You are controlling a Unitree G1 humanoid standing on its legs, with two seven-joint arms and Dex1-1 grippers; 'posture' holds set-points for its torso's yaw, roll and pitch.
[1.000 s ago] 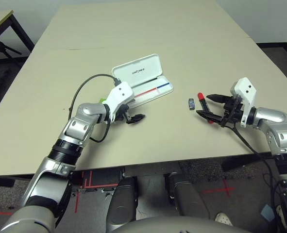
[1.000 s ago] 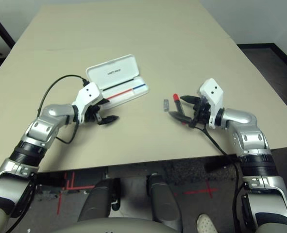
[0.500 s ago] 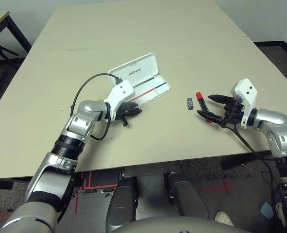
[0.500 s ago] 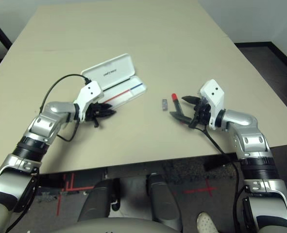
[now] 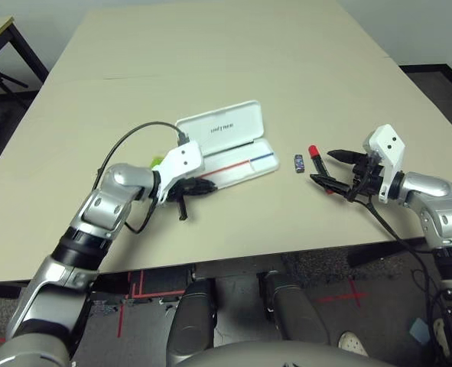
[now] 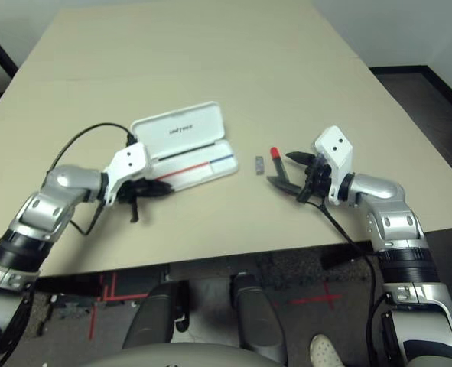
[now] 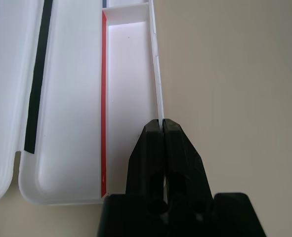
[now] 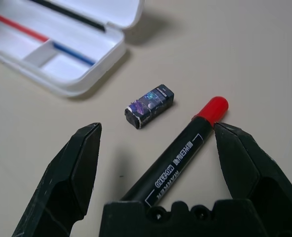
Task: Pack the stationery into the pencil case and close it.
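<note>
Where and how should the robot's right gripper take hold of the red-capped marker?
Probably by the black barrel's middle, coming from above with one finger along each long side: the marker lies flat, a straight rod slanting between the open fingers of the right gripper, both flanks free.

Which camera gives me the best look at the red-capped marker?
The right wrist view: it shows the marker close up, red cap and printed black barrel, lying between the open fingers of the right end effector. Both eye views show it small, partly behind those fingers. I can't make it out in the left wrist view.
</note>
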